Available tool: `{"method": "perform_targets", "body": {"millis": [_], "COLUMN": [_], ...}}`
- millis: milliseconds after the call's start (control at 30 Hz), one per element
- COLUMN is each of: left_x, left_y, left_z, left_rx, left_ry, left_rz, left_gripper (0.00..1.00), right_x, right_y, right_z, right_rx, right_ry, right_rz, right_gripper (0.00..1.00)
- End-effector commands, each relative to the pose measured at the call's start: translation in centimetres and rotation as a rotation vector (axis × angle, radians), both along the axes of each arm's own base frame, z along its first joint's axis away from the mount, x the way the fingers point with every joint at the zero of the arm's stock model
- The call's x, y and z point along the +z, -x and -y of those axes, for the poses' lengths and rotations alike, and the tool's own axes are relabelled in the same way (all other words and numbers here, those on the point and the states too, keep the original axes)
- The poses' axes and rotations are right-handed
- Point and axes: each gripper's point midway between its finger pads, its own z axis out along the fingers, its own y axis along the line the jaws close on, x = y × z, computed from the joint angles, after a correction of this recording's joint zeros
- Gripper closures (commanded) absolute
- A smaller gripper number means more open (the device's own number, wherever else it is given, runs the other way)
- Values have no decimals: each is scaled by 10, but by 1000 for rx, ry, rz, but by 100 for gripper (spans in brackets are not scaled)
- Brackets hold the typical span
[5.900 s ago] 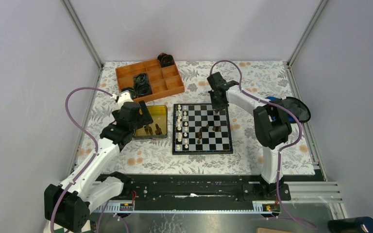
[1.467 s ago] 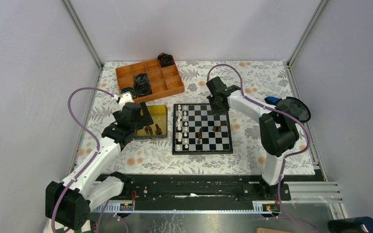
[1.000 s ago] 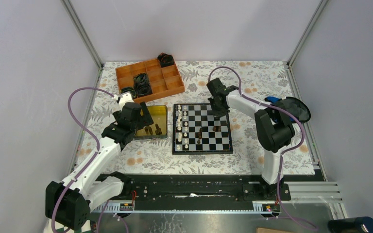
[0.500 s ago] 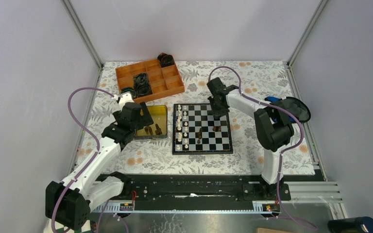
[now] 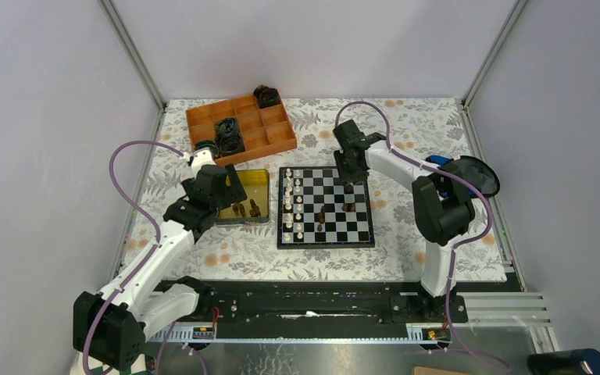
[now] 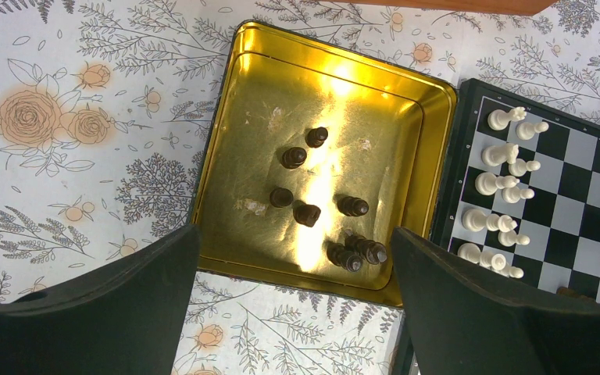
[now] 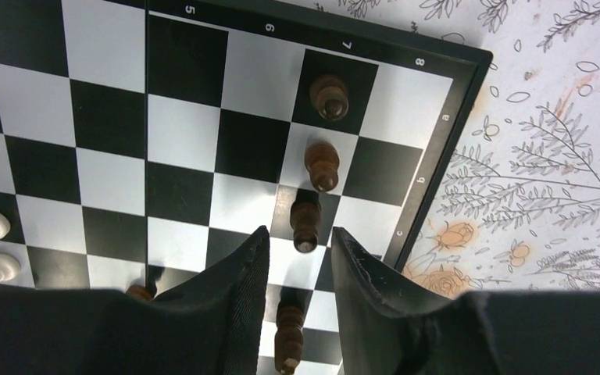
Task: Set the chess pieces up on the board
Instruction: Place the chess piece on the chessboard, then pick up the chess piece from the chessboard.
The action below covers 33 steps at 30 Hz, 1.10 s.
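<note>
The board (image 5: 326, 244) lies mid-table. White chess pieces (image 5: 291, 207) fill its two left columns and show in the left wrist view (image 6: 500, 183). Dark pieces (image 7: 322, 164) stand in a line near the board's far right edge (image 7: 437, 156). More dark pieces (image 6: 307, 213) lie in a gold tin (image 5: 259, 178) left of the board. My right gripper (image 7: 300, 234) hovers over the line of dark pieces, narrowly open and holding nothing; one piece (image 7: 289, 332) stands below its gap. My left gripper (image 6: 295, 234) is wide open and empty above the tin's near rim (image 6: 281, 275).
An orange compartment tray (image 5: 269, 141) with black coiled objects (image 5: 228, 134) stands at the back left. A black and blue object (image 5: 469, 176) sits at the right edge. The table has a floral cloth and enclosure walls around it.
My right gripper has made small shifts above the board's far right squares. The left arm has stayed over the tin. A dark piece has gone from near the board's middle.
</note>
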Motion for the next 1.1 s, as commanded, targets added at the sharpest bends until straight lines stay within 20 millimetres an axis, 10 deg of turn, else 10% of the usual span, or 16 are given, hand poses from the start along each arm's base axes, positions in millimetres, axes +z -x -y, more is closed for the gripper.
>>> {"method": "perform_targets", "body": {"millis": [0, 333, 1067], "left_x": [4, 4, 7], "left_y": [-4, -4, -3], "left_z": [-2, -2, -2], "left_rx": [8, 9, 6], "left_ry": [4, 7, 9], "left_rz": [30, 30, 39], "left_gripper": [1, 1, 1], "right_x": [55, 79, 31], "right_y": [-2, 38, 76], "right_z": [-8, -52, -82], "right_rx": [26, 156, 212], "right_ry": [-39, -54, -63], "right_rz": [101, 118, 14], "right_gripper": [58, 47, 46]}}
